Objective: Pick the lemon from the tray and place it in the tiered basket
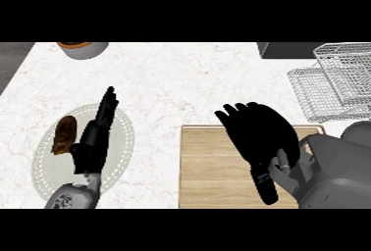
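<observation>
Currently right hand [257,130] spread flat over wooden tray [210,171], grasping nothing; left hand [98,132] straight-fingered, resting. Lemon unseen, probably hidden beneath palm. Risk: blind closing, nudging lemon away; tiered basket [330,83] well apart.

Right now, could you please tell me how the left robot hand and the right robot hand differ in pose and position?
The left robot hand is seen edge-on, fingers straight, over the pale round plate; the right robot hand shows its broad back, fingers spread, over the light wooden tray. The left sits beside a brown food item; the right is nearer the white wire tiered basket. Both are black, open and hold nothing.
</observation>
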